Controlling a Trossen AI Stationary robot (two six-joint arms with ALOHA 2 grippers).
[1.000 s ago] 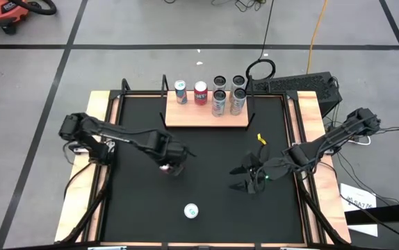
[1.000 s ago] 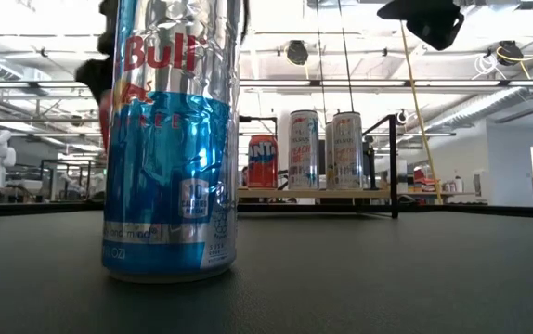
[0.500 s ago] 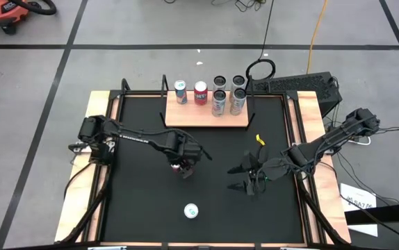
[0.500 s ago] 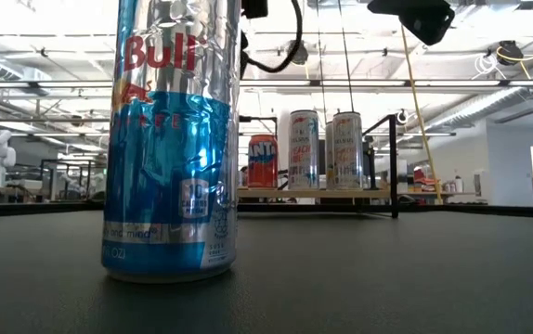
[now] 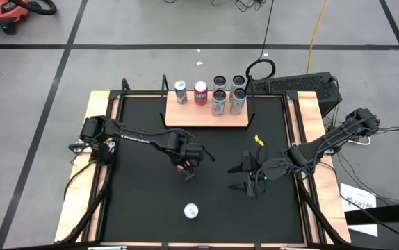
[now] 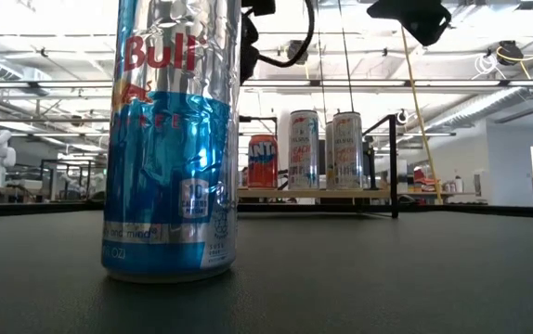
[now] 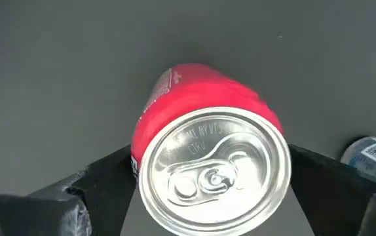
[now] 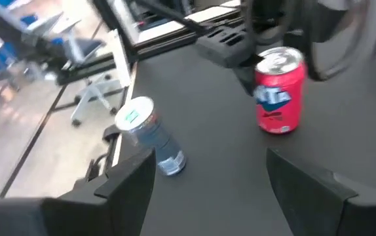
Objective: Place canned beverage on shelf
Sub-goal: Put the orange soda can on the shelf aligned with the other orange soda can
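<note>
Red soda can (image 7: 207, 164) stands upright on the desk (image 5: 137, 208), long axis vertical, pull-tab up, between the left gripper's (image 5: 188, 169) spread jaws; right gripper (image 5: 245, 177) jaws spread too

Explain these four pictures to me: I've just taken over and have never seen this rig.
Two robot arms work at a table with a black mat. One picture looks straight down, one looks level across the mat, and one comes from each wrist. The left hand is around an upright red can on the mat; I cannot tell whether it grips it. The right hand waits open and empty. A blue can stands alone, closest to the level camera. Several cans stand on the wooden shelf.
</note>
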